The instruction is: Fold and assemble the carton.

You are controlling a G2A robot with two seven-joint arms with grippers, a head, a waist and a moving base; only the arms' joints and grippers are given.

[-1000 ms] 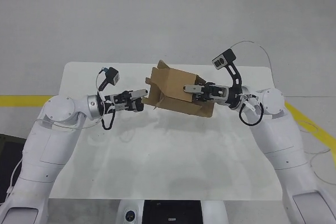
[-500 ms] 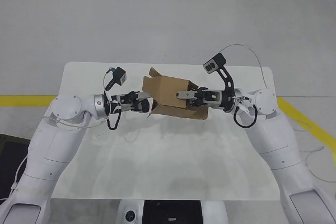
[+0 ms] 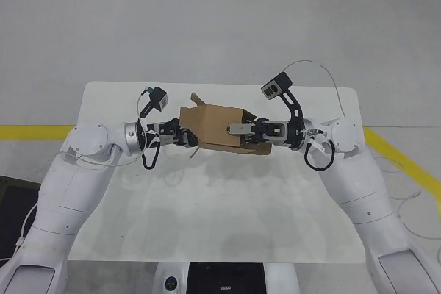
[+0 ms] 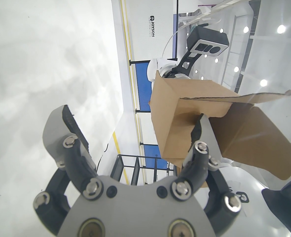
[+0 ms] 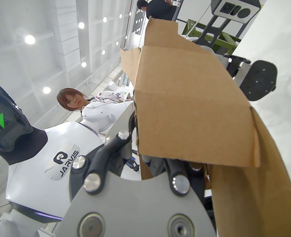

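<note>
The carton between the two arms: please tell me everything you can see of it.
The carton is plain brown corrugated cardboard, half assembled: creased panels form an open-ended sleeve with loose flaps sticking out. It hangs between the arms above the white table, seemingly lifted, its shadow below. The right gripper clamps one panel edge; the left gripper is open, one finger touching an end flap.

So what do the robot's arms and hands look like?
The left arm and right arm are smooth, rounded white shells, black and silver near the wrists. Each wrist carries a small black camera on a thin bracket and looping black cables. The left gripper is a silver plate with shiny screws, black links and grey fingers with black pads.
</note>
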